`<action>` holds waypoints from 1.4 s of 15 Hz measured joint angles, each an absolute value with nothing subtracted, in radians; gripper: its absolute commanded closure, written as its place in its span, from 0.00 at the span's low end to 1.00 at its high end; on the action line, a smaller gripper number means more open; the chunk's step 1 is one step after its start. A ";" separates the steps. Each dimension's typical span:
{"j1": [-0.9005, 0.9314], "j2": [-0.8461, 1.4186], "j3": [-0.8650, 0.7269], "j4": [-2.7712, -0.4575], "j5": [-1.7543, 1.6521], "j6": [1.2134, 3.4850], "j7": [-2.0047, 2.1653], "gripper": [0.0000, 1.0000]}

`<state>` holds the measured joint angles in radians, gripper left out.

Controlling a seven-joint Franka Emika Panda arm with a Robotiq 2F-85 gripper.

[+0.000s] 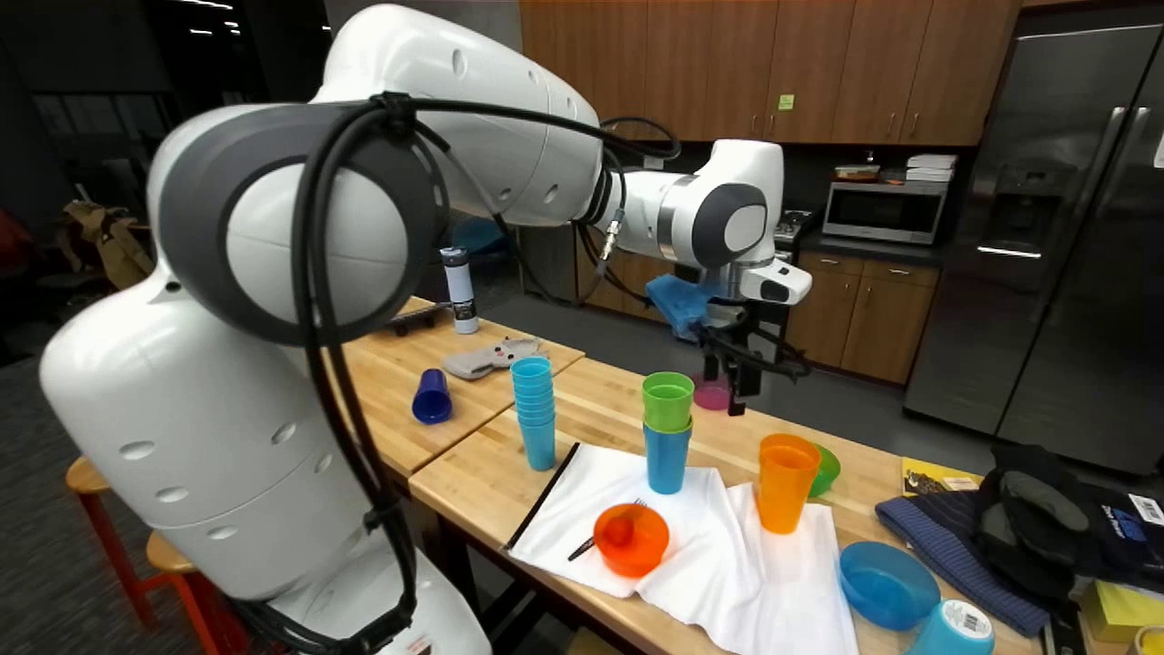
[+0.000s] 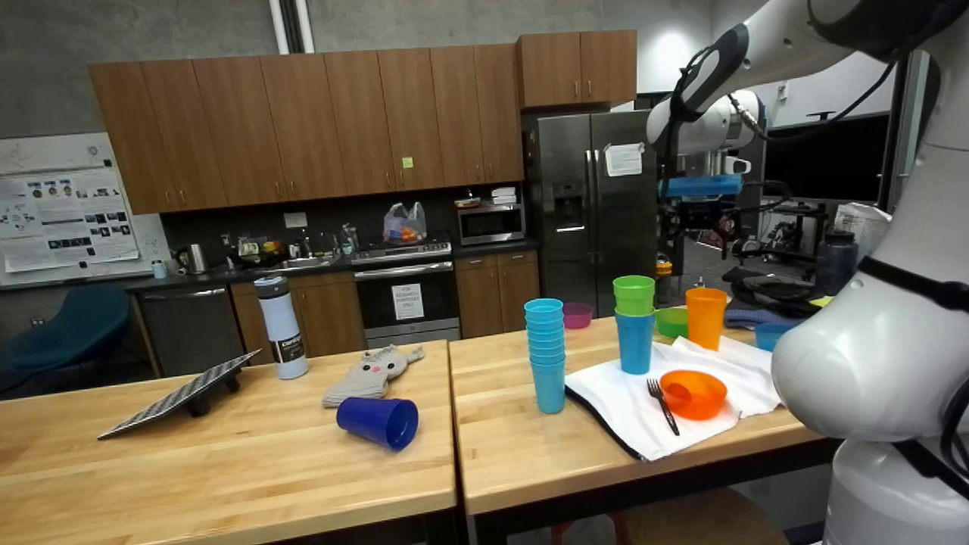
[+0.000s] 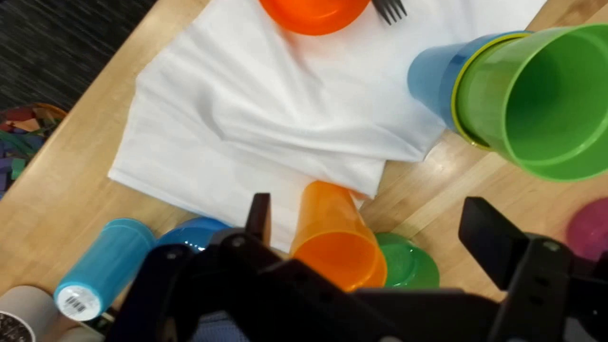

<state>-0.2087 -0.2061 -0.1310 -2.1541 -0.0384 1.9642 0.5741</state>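
Observation:
My gripper [image 1: 725, 389] is open and empty above the table's far side; it also shows in an exterior view [image 2: 696, 238]. In the wrist view its fingers [image 3: 370, 211] stand wide apart. An orange cup [image 3: 327, 218] and a green bowl [image 3: 411, 266] appear between them, lower down. The orange cup stands upright on a white cloth's edge in both exterior views [image 1: 787, 482] [image 2: 705, 318]. A green cup [image 1: 667, 400] sits nested in a blue cup [image 1: 667, 459] on the cloth [image 1: 700, 537]. An orange bowl [image 1: 632, 550] and black fork [image 2: 663, 406] lie there too.
A tall stack of light blue cups [image 2: 546, 356] stands left of the cloth. A magenta bowl [image 2: 578, 316] sits at the far edge. A blue bowl [image 1: 887, 587], a turquoise cup [image 1: 955, 628] and dark clothing [image 1: 1018, 528] lie at right. A dark blue cup [image 2: 378, 422] lies sideways.

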 measured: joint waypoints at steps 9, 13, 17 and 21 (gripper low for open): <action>-0.281 -0.267 -0.192 -2.272 -0.075 2.071 0.492 0.00; -0.305 -0.253 -0.227 -2.328 -0.075 2.146 0.430 0.00; -0.323 -0.232 -0.259 -2.346 -0.083 2.198 0.323 0.00; -0.336 -0.221 -0.294 -2.345 -0.108 2.244 0.181 0.00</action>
